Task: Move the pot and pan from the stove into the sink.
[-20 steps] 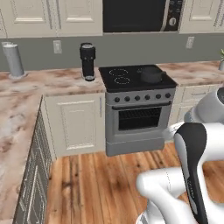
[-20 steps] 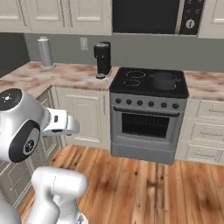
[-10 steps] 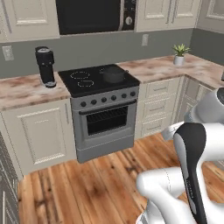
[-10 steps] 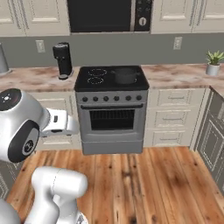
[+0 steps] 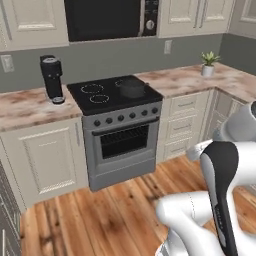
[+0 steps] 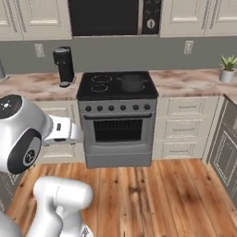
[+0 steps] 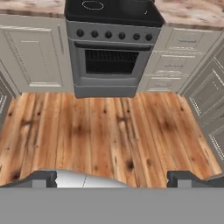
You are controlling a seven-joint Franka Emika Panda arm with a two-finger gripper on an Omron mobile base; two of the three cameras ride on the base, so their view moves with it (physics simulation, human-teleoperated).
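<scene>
The stove (image 5: 114, 97) (image 6: 116, 88) stands ahead between two counters, its black top showing white burner rings on the left. The squat dark grey pot (image 5: 132, 88) (image 6: 132, 83) sits on the stove's front right burner. In the hand view the stove's front (image 7: 111, 35) lies at the top, far beyond my gripper (image 7: 113, 180). The gripper hangs over the wooden floor, its two dark fingertips (image 7: 43, 177) far apart, open with nothing between them. The pan and the sink are out of view.
A black coffee machine (image 5: 52, 78) (image 6: 64, 66) stands on the counter left of the stove. A small potted plant (image 5: 209, 63) (image 6: 227, 68) sits on the right counter. A black microwave (image 5: 111, 18) hangs above the stove. Cabinets (image 7: 205, 94) line the right side.
The base has swung and driven, so the whole scene shifted. The stove now sits nearer the middle of both base views and looks closer. The left corner counter has left view.
</scene>
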